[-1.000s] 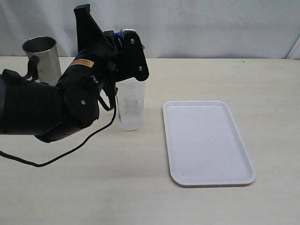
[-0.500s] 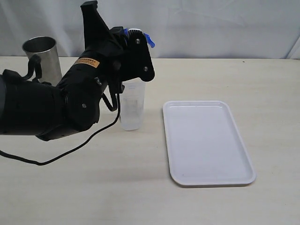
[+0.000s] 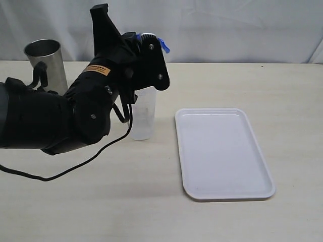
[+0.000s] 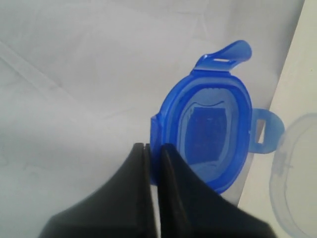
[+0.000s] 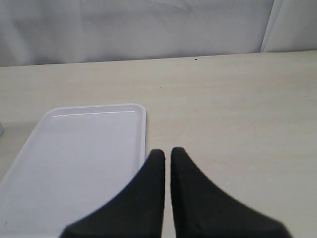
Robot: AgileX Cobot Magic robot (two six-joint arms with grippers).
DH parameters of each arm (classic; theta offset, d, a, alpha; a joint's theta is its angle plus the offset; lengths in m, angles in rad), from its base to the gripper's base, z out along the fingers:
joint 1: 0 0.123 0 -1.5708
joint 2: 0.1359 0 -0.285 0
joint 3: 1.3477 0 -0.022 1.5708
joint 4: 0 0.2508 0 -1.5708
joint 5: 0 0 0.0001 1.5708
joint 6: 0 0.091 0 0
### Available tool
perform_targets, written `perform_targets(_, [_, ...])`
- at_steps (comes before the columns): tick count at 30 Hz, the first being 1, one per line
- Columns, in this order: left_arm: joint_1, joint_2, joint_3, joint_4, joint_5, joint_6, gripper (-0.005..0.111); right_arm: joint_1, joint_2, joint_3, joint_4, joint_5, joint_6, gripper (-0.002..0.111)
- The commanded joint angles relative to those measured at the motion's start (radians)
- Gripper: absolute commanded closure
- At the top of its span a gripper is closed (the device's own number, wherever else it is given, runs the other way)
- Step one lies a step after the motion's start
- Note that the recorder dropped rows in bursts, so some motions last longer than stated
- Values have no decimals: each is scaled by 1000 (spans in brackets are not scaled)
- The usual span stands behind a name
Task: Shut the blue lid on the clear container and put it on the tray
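The left claw (image 4: 151, 147) pinches the lid (image 4: 208, 131) by one thin edge, and, probably light, stiff and slick, it could pivot when pressed onto the container (image 3: 143, 115).

The lid (image 4: 205, 134) is blue, the tray (image 3: 222, 151) white.

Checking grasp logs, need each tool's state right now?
Left tool: closed on the edge of the blue lid.
Right tool: closed, holding nothing.
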Motion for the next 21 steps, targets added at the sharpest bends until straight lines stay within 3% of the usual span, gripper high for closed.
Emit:
perform_targets(1, [-3,-2,-5,-17,-8,-3,107,2,-5,2,4,1,3,104])
perform_targets(21, [-72,-2,-5,-99,-17,106,107,2,-5,2,4,1,3,104])
